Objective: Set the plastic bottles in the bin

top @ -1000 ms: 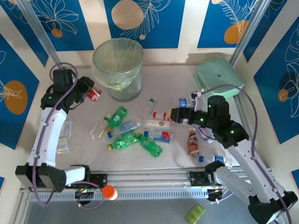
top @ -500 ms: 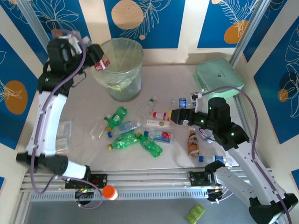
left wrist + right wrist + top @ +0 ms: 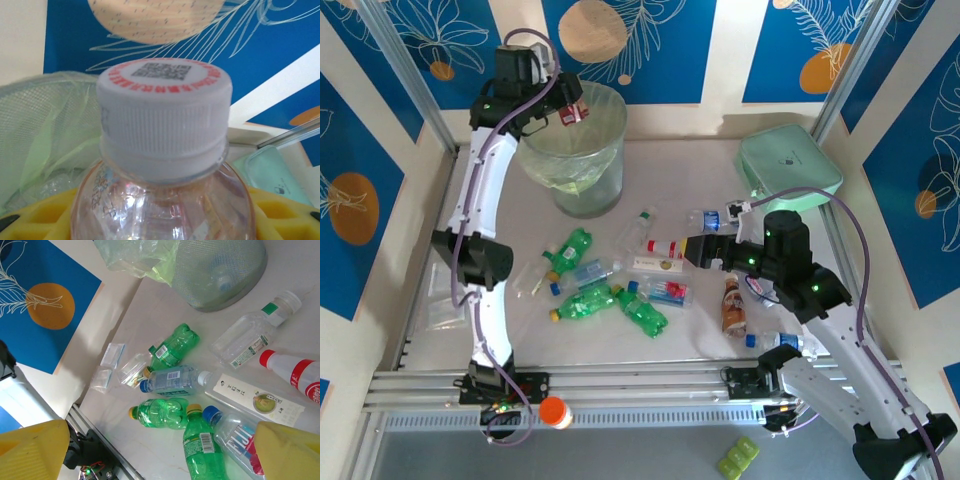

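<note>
**tom_b:** Why is the left gripper (image 3: 563,107) parked way up there on the left?

**rigfan:** It's carrying a red-labelled bottle (image 3: 572,113), pinched between the yellow fingers (image 3: 285,212). The wrist view looks straight at the white cap (image 3: 165,125), so the grip is lower down on the body. From above, the bottle looks to be over the mouth of the bin (image 3: 588,190), near its middle. My guess is it's held that high so letting go drops it into the green liner and not onto the table (image 3: 620,352).

**tom_b:** And the pile in the middle?

**rigfan:** That's the rest of the job. The loose bottles all lie on their sides, close in front of the bin: three green bottles (image 3: 585,301), some clear ones with blue caps, and a red-capped bottle (image 3: 665,247). Further right there's a brown-labelled one (image 3: 733,305). Loads left to do, I'd say.

**tom_b:** Is the right gripper (image 3: 691,250) holding anything?

**rigfan:** Nope, its fingers are spread wide with nothing between them. It hovers just beside the red-capped bottle at the right end of the pile, and looks idle for now. The mint case (image 3: 788,165) at the far right isn't part of this.
</note>
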You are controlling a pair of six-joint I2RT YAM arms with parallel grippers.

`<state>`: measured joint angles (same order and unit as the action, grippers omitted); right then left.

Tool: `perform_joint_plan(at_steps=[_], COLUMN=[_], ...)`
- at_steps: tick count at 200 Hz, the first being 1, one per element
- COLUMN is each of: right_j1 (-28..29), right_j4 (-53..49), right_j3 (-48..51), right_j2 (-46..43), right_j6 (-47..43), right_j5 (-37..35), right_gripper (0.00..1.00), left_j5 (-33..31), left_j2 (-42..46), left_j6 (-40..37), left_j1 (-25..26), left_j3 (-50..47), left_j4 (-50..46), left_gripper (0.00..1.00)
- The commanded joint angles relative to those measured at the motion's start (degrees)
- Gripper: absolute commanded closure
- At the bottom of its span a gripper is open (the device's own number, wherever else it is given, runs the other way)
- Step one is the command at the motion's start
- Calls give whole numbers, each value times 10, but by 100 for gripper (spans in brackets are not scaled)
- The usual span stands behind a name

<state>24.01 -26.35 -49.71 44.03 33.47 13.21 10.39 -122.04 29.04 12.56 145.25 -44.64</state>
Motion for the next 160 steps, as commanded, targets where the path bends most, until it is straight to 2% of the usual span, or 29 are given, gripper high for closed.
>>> perform_joint_plan(at_steps=[1, 98, 160], right_j1=[2, 2, 2], right_j4=[-6, 10, 0], right_j3=[6, 14, -5], right_j2=[-10, -1, 2], right_j6=[2, 8, -2], right_j5=[-7, 0, -2], right_gripper=[5, 5, 5], left_j5=[-4, 12, -10], left_j2=[-31, -122, -113], left_j6=[6, -5, -16], left_j1=[3, 12, 23], left_j3=[22, 6, -24], left_j4=[-16, -5, 0], left_gripper=[50, 43, 20])
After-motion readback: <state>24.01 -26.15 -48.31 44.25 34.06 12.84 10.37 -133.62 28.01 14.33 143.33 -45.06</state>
